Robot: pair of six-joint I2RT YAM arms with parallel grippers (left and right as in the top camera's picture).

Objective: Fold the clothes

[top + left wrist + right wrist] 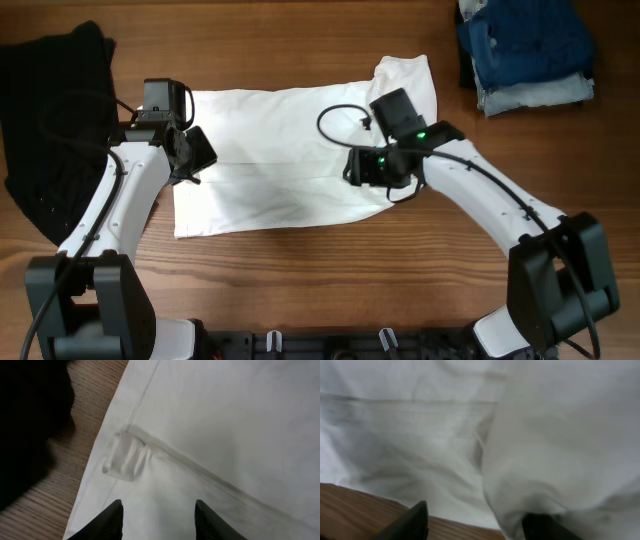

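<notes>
Left gripper [158, 506] half-open, empty; right gripper [477, 512] parted, nothing clamped. Your shirt [280, 130] looks folded lengthwise only; cross-folds remain.

You will find no readable text, label, brand, number or sign in any view, neither on the white T-shirt [270, 160] nor on the folded garments [525, 50] far right.

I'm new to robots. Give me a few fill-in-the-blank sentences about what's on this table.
The T-shirt being folded is ____. It lies on a ____ table. The folded garments at the far right are ____. The heap of cloth beside the left gripper is ____.
Missing words: white; wooden; blue; black.
</notes>
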